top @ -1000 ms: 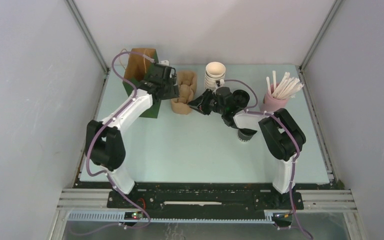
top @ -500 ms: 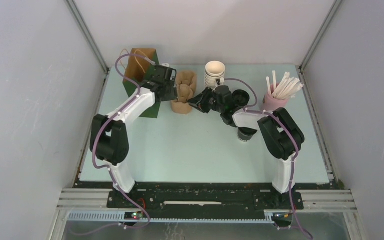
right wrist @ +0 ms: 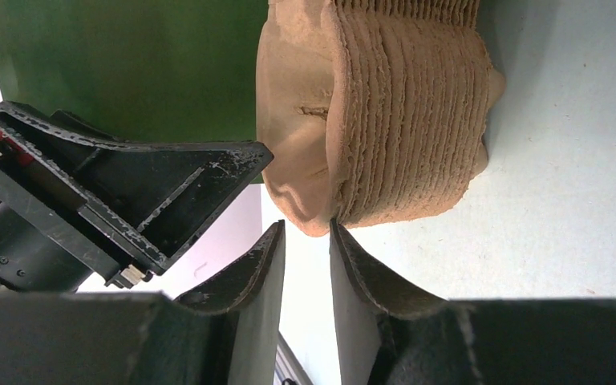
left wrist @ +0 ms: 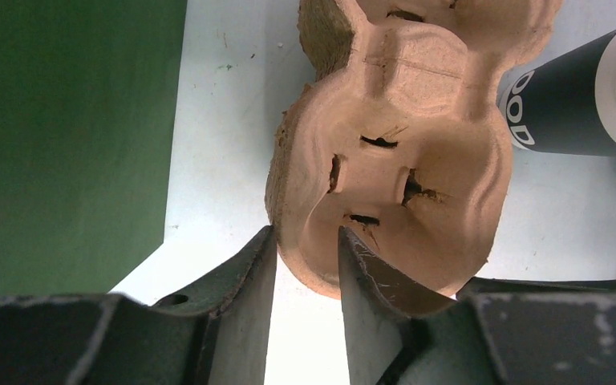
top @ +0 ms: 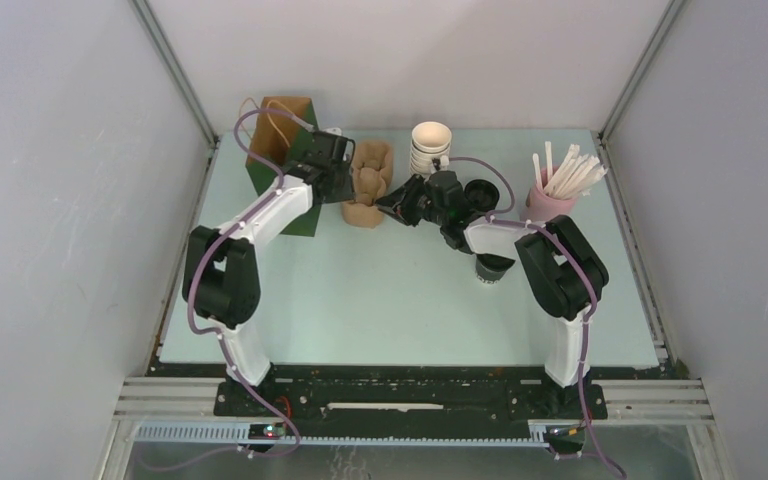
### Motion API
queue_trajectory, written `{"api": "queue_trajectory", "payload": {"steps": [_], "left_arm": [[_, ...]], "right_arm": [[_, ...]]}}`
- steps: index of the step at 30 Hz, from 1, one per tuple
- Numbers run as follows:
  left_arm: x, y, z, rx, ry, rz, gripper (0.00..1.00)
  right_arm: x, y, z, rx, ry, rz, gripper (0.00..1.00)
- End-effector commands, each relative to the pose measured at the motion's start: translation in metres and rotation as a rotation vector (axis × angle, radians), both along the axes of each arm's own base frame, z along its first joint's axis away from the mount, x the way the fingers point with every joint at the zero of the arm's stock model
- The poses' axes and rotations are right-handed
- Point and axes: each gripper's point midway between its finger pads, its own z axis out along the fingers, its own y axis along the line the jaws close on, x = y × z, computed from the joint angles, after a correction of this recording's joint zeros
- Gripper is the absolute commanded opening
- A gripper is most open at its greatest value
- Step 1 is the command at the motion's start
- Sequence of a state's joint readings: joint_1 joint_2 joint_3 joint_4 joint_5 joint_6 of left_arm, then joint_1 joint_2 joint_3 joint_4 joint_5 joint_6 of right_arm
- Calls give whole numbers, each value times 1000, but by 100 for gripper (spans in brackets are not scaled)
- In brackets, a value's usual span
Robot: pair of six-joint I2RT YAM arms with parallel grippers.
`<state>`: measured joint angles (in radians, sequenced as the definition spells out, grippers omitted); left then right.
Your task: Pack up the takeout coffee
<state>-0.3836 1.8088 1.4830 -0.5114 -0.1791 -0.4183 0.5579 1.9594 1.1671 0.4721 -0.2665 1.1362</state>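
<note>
The takeout coffee point(top: 493, 268), a small dark cup with a black lid, stands on the table right of centre, partly hidden under my right forearm. The green bag point(top: 282, 170) stands open at the back left. Both grippers are at a stack of brown pulp cup carriers point(top: 368, 185) beside the bag. My left gripper point(left wrist: 305, 231) straddles the top carrier's rim point(left wrist: 305, 200), one finger outside and one in a well, jaws still apart. My right gripper point(right wrist: 306, 224) has the stack's near corner point(right wrist: 314, 216) just between its tips, with a small gap showing.
A tall stack of white-rimmed cups point(top: 430, 148) stands behind the carriers, with black lids point(top: 482, 192) to its right. A pink cup of straws point(top: 552, 195) is at the back right. The cell's walls close in the left, back and right.
My left gripper has come down from the bag's side onto the carrier stack, and its jaws have narrowed round the rim. The right gripper has barely shifted.
</note>
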Motion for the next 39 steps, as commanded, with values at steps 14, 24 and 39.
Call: {"api": "queue_trajectory", "payload": {"steps": [14, 24, 39], "left_arm": [[-10, -14, -13, -18, 16, -27, 27], [-26, -11, -12, -25, 23, -36, 3], [-67, -14, 1, -184, 16, -12, 0]], "right_arm": [[14, -11, 13, -33, -29, -71, 38], [12, -11, 27, -9, -51, -56, 37], [-16, -35, 51, 19, -88, -40, 43]]}}
